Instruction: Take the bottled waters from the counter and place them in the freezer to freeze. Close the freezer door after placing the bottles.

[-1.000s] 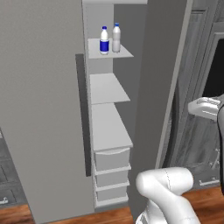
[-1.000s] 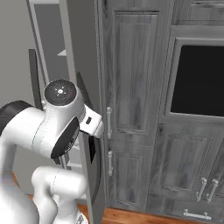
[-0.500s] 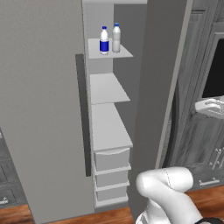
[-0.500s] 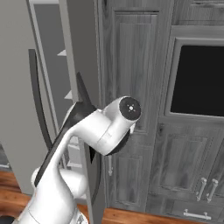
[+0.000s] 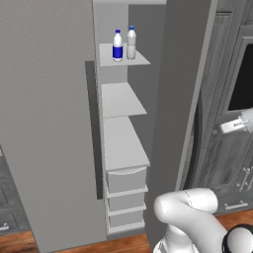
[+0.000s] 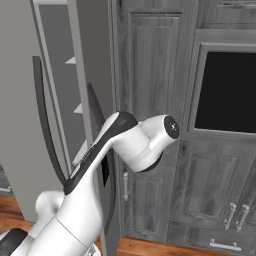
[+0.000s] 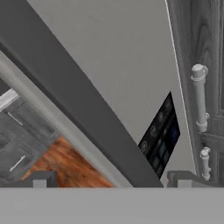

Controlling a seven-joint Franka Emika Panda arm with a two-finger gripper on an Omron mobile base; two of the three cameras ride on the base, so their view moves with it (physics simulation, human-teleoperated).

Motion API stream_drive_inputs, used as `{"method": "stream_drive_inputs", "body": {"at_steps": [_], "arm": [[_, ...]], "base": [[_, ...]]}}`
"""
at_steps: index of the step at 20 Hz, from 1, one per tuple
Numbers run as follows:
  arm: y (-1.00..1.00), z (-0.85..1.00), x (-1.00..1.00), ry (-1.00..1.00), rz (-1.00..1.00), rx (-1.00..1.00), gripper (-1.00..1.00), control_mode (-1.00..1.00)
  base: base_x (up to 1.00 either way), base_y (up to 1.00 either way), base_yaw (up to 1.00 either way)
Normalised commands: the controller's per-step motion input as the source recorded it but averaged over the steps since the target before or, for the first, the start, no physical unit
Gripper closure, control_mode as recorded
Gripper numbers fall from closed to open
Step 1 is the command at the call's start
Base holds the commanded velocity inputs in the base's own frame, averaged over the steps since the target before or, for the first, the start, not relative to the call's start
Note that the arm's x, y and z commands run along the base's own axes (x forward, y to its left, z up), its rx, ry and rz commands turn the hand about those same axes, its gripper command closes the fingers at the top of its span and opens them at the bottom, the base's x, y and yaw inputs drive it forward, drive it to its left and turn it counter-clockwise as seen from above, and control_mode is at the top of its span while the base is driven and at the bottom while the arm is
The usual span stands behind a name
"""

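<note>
Nearest the cameras, the white arm (image 6: 125, 145) rises from the base and bends toward the gap between the fridge and the dark grey panelled cabinets (image 6: 150, 75). Its gripper (image 7: 111, 179) appears in the hand view as two small light-grey fingertips (image 7: 41, 178) standing far apart at the bottom edge, with nothing between them. Just beyond the tips, a long dark bar handle (image 7: 74, 100) runs diagonally across a flat light-grey door panel (image 7: 131, 52). A black dispenser panel (image 7: 161, 135) with faint lit icons sits on that grey surface, and wooden floor (image 7: 61, 162) shows below. To the right stand silver cabinet handles (image 7: 199, 98) on dark grey wood.

Further in, the left base view shows the freezer (image 5: 123, 128) standing open. Its tall grey door (image 5: 44, 118) with a dark vertical handle (image 5: 94, 128) is swung to the right. Inside, three white drawers (image 5: 126, 195) stack at the bottom, shut, so their contents cannot be seen. Above them sit two bare white shelves (image 5: 121, 99).

Farthest and highest, the top shelf (image 5: 123, 57) holds both bottled waters, upright and just beside each other. The shorter bottle (image 5: 117, 46) has a blue label band, and the taller whitish bottle (image 5: 131, 42) stands to its right. Both have blue caps.
</note>
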Motion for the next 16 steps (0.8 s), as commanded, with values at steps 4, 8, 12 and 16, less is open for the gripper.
{"method": "stream_drive_inputs", "body": {"at_steps": [4,8,12,16], "arm": [[0.31,0.0,0.0,-0.02,0.19,0.0,-1.0,-1.0],[0.34,-0.07,0.0,0.0,0.12,0.01,-1.0,-1.0],[0.23,-0.01,0.06,-0.04,0.08,0.0,-1.0,-1.0],[0.15,0.0,0.31,-0.01,0.01,0.0,-1.0,-1.0]], "base": [[0.0,0.0,0.0],[0.0,0.0,0.0],[0.0,0.0,0.0],[0.0,0.0,0.0]]}}
